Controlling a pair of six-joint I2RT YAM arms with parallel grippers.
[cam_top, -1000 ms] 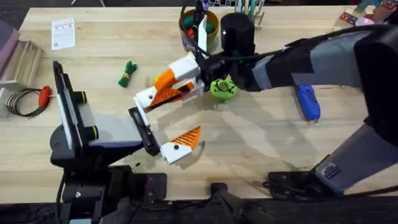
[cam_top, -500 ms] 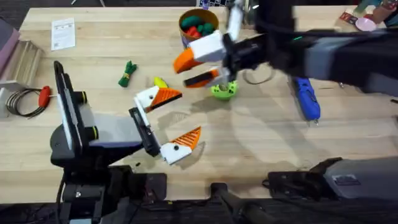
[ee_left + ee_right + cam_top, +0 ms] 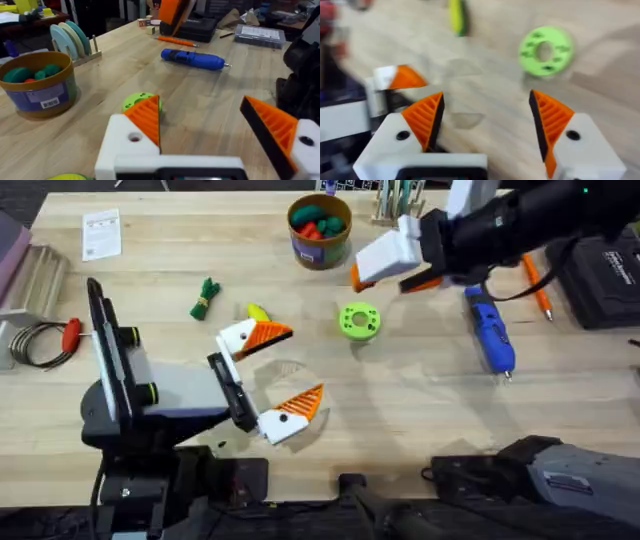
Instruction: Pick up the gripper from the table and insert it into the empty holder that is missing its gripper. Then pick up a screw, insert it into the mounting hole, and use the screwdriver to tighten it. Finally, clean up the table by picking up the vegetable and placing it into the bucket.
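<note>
The gripper point(image 3: 270, 333), an orange wedge, sits in the holder point(image 3: 238, 338), the white far mount on my left arm. My left gripper point(image 3: 300, 363) rests open near the table's middle, and its wrist view point(image 3: 199, 107) shows nothing between the orange fingers. My right gripper point(image 3: 390, 278) hangs open and empty above the back right point(image 3: 485, 100). The blue screwdriver point(image 3: 492, 340) lies to the right point(image 3: 192, 58). A yellow vegetable point(image 3: 258, 312) and a green one point(image 3: 205, 297) lie on the table. The bucket point(image 3: 318, 230) stands at the back. I cannot make out a screw.
A green disc with holes point(image 3: 360, 320) lies beside the left gripper. A red-handled tool with a cable point(image 3: 68, 333) and a paper card point(image 3: 102, 232) are at the left. An orange pen point(image 3: 535, 285) and a black case point(image 3: 610, 275) are at the right.
My right gripper has drawn back from the left arm's far mount, rising and moving right past the green disc. The orange wedge stays in the mount. The left arm has not moved.
</note>
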